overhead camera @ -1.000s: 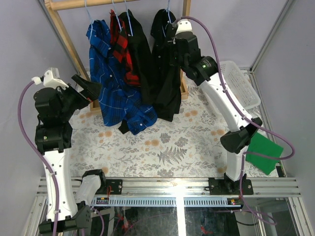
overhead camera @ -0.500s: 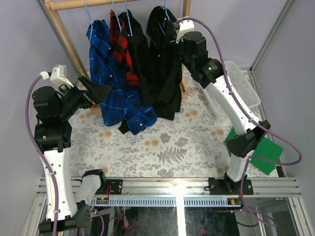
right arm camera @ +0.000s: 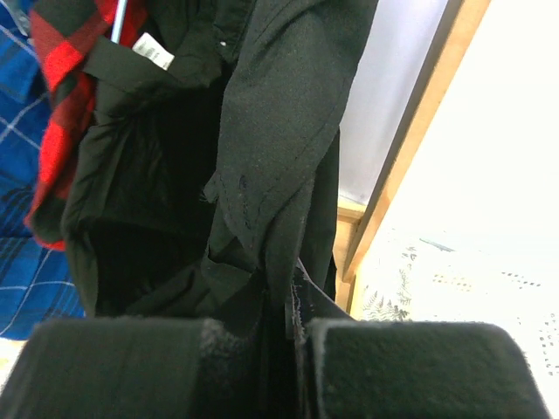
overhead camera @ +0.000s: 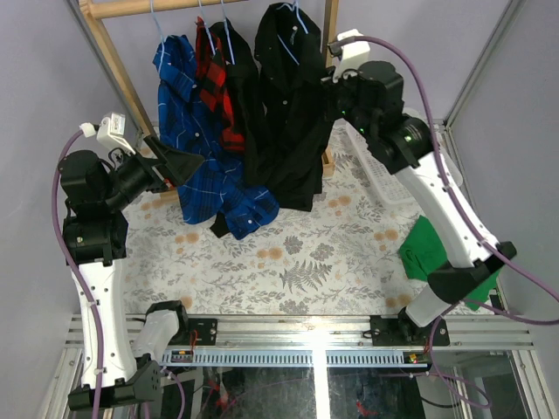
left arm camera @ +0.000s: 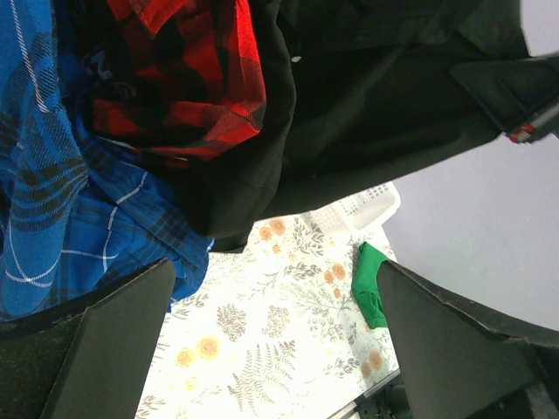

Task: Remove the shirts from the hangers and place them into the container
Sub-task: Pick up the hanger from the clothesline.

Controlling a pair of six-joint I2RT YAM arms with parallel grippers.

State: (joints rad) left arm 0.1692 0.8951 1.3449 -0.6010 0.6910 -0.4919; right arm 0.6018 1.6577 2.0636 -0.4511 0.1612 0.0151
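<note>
We see a floral-covered table point(overhead camera: 288, 253) between lilac walls point(overhead camera: 52, 78). At top centre, our right gripper point(right arm camera: 295, 336) pinches the limp black shirt point(overhead camera: 293, 113); the left gripper point(overhead camera: 182, 163) gapes empty.

My right arm point(overhead camera: 441, 196) is hiding most of the white basket point(overhead camera: 377, 188). The top edge is cutting off the hangers point(overhead camera: 230, 39). The black shirt point(overhead camera: 288, 113) is hanging beside my right gripper point(right arm camera: 293, 336).
</note>
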